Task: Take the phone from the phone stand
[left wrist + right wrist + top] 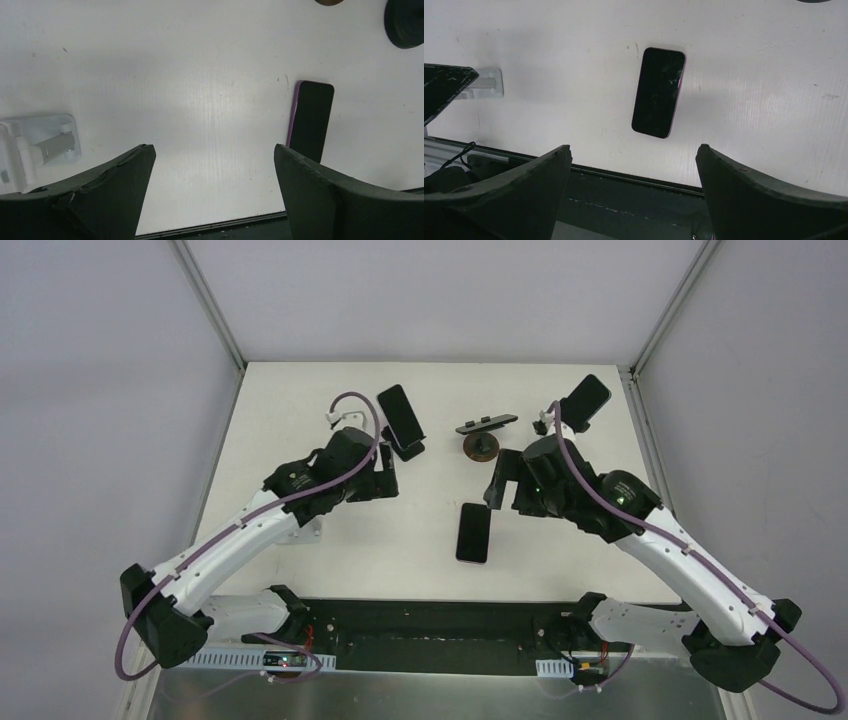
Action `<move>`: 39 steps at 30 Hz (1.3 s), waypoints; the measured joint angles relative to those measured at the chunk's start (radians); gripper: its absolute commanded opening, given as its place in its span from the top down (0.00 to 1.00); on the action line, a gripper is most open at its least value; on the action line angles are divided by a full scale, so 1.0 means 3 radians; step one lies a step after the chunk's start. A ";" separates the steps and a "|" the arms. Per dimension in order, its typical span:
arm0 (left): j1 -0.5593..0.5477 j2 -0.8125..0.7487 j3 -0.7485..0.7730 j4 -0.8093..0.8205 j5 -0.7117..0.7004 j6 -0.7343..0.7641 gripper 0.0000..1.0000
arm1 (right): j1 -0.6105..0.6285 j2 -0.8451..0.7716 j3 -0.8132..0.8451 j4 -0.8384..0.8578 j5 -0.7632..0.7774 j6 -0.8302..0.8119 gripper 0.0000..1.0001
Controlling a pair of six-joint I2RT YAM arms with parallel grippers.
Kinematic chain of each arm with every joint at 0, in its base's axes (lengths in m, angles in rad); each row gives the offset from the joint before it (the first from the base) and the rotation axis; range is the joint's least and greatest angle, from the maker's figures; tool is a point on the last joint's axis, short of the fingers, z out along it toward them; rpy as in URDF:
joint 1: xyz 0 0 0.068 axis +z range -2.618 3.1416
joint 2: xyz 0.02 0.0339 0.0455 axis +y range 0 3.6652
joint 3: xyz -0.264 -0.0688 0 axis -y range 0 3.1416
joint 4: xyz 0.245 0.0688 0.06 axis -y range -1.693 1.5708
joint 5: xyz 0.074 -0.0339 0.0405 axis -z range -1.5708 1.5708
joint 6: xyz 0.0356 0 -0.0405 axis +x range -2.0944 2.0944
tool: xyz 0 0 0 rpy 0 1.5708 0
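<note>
White desk (300, 420) viewed from above, enclosed by a pale grey back wall (440, 290), a left panel (90, 390) and a right panel (770, 390), joined by slanting metal posts (210, 305), black strip (430, 625) fixed along the near edge, surface evenly lit and faintly scuffed.

Phone (473, 533) lies flat on table (400, 535), before the stand (486, 424).
</note>
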 measured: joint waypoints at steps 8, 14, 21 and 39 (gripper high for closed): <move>0.0254 -0.0474 -0.0120 -0.0006 0.0406 0.0226 0.04 | -0.0193 0.0439 0.0350 0.0230 -0.0379 -0.0543 0.01; 0.0257 -0.0675 -0.0228 -0.0013 0.0599 0.0510 0.01 | -0.0281 0.1189 0.0885 0.0435 -0.0464 -0.0946 0.01; 0.0257 -0.1034 -0.0426 -0.0042 0.0655 0.0631 0.01 | -0.0498 0.1996 0.1397 0.0773 -0.0821 -0.1489 0.01; 0.0257 -0.1550 -0.0781 -0.0092 0.0521 0.0542 0.01 | -0.0650 0.3469 0.2330 0.1745 -0.1790 -0.2427 0.01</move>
